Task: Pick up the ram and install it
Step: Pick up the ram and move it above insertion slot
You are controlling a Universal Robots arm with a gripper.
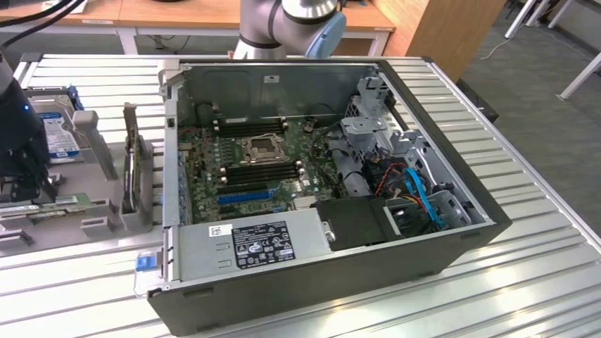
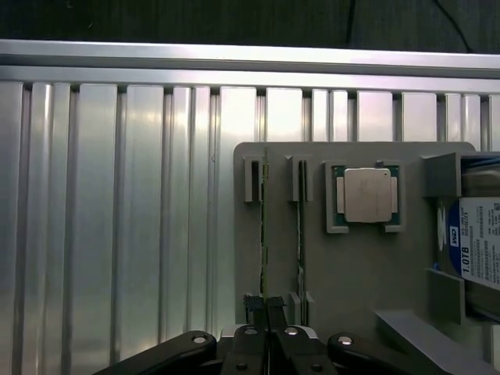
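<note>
Closed almost completely, the robot's black two-fingered hand [image 2: 265,305] pinches the middle of the ram [image 2: 264,219], a long, thin green circuit-board stick held on edge just above a slotted grey plastic holder tray [image 2: 359,266]. The stick has been lifted out of its end brackets, just beside a second green memory stick [image 2: 299,219]. Further along the tray lie a square silver processor chip [image 2: 367,195] and a blue-labelled silver hard drive [image 2: 480,250], all on the ribbed aluminium worktop [image 2: 117,219]. By these pictures the pick-up is done and the whole installation remains. The wrist view gives the grip itself and the tray's layout. The exterior view gives the destination: an open dark grey computer case [image 1: 281,303] lying on its side, right beside the tray, with its green motherboard [image 1: 211,176] exposed and the long black memory slots [image 1: 258,169] beside the processor socket apparently empty.
</note>
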